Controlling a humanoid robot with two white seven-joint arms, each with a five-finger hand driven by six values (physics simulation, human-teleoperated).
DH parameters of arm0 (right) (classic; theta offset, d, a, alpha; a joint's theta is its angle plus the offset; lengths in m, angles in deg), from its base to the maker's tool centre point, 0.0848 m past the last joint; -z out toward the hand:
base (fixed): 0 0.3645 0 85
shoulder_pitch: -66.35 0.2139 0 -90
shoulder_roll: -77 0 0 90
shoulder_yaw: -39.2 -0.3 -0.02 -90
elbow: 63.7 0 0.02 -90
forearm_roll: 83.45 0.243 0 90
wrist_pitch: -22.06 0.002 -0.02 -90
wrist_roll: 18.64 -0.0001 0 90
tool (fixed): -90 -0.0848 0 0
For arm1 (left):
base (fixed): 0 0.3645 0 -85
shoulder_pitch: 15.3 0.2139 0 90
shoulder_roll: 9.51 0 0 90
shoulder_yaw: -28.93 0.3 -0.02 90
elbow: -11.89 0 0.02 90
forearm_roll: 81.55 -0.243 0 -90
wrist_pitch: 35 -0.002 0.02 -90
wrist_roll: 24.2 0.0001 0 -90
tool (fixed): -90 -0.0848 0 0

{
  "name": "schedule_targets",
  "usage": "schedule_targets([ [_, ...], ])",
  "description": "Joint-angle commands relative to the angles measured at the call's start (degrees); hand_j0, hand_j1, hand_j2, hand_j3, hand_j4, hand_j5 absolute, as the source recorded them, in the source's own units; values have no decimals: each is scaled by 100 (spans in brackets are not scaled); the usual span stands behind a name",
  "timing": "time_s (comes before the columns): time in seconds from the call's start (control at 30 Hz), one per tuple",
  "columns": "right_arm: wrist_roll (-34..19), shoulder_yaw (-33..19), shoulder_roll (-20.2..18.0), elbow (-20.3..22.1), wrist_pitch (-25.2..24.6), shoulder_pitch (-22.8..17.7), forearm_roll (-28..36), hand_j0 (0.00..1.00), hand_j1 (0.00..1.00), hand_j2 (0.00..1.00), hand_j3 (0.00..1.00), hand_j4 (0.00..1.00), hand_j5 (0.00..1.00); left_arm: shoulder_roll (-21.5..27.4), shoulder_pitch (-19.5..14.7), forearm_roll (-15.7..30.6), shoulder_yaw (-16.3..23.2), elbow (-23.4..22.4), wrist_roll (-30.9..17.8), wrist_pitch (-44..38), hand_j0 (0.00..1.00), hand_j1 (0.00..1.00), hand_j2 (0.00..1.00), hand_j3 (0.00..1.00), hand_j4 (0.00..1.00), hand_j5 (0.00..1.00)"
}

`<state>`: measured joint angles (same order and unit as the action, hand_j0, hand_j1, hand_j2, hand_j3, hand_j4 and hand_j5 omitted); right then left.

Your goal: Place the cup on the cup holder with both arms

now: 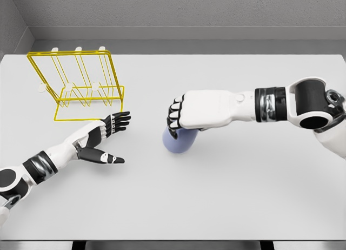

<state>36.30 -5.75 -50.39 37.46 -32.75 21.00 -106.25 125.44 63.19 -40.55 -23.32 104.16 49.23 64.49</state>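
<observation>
Where the right hand (pixel 186 120) curls down over the cup (pixel 180 140) at counter (pixel 227 196) centre, only the cup's lower lavender body is seen. The left hand (pixel 102 136), fingers spread and empty, is positioned at 9 o'clock, just below the yellow wire cup holder (pixel 81 85).

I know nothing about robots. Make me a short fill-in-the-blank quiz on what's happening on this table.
1. The right hand is closed over the ____ cup.
2. The wire cup holder is coloured ____.
3. The left hand lies with fingers ____, holding nothing.
4. The cup holder stands nearer the ____ hand.

Missing words: purple; yellow; open; left
</observation>
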Motion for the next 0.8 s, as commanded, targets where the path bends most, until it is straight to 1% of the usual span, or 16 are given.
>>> schedule_targets([
  [0.0, 6, 4, 170, 1, -19, 0, -41, 49, 49, 49, 49, 49, 49, 6, 0, 23, 4, 2, -4, 0, 100, 100, 100, 100, 100, 100],
  [0.1, 6, 12, 337, -26, -19, -44, -225, 49, 49, 49, 49, 49, 49, 6, 9, 23, -5, 11, -5, 9, 100, 100, 100, 100, 100, 100],
  [0.33, 6, 4, 469, -193, -19, -150, -393, 51, 51, 51, 51, 51, 51, 6, 26, 23, -5, 2, 4, 9, 100, 100, 100, 100, 100, 100],
  [0.37, 6, 12, 477, -193, -19, -158, -454, 57, 57, 57, 57, 57, 57, 6, 26, 23, -5, 2, 4, 9, 100, 100, 100, 100, 100, 100],
  [0.4, 6, 12, 477, -193, -19, -158, -463, 60, 60, 60, 60, 60, 60, 6, 26, 23, -5, 11, 4, 9, 100, 100, 100, 100, 100, 100],
  [0.43, 6, 12, 477, -184, -19, -185, -463, 69, 69, 69, 69, 69, 69, 6, 26, 23, -5, 11, 4, 9, 100, 100, 100, 100, 100, 100],
  [0.47, 6, 12, 486, -184, -19, -237, -463, 82, 82, 82, 82, 82, 82, 6, 26, 23, -5, 11, 4, 9, 100, 100, 100, 100, 100, 100],
  [0.5, 6, 12, 486, -184, -19, -246, -463, 97, 97, 97, 97, 97, 97, 6, 26, 23, -5, 11, 4, 18, 100, 100, 100, 100, 100, 100],
  [0.53, 6, 12, 486, -175, -19, -246, -463, 99, 99, 99, 99, 99, 99, 6, 26, 23, -14, 11, 4, 18, 100, 100, 100, 100, 100, 100],
  [0.77, 6, 4, 477, -158, -19, -229, -454, 100, 100, 100, 100, 100, 100, 6, 26, 23, -14, 2, 4, 18, 100, 100, 100, 100, 100, 100],
])
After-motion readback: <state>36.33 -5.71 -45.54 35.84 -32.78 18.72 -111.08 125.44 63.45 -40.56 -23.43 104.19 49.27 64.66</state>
